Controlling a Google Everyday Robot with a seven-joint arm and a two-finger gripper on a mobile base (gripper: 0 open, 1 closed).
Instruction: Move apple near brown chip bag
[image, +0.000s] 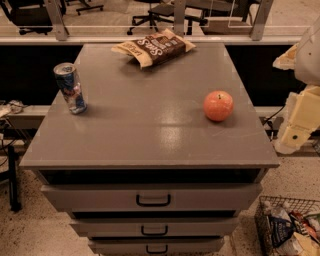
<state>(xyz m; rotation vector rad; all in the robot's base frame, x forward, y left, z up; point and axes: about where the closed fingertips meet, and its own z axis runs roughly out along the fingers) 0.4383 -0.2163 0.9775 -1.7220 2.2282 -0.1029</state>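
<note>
Three things rest on the grey surface (150, 125) of a drawer cabinet, and all of them stand well apart from one another. We see the apple (218, 105), round and reddish-orange with its stem dimple facing up, on the right side of the surface, close to the right edge and about halfway back. The brown chip bag (155, 47) lies flat at the far edge, a little left of centre, turned at a slight angle, with its cream-yellow ends and white lettering showing. A blue, red and silver drink can (70, 88) stands upright near the left edge. Bare surface lies between the apple and the bag. The cream-coloured gripper (295, 132) hangs off to the right of the cabinet, beyond its right edge and higher than the apple, touching none of the three things. It is open, and we see nothing in its hold. Below the surface we count three drawers (153, 199) with dark handles, and a wire basket (287, 225) of packets sits on the speckled floor at the lower right.
</note>
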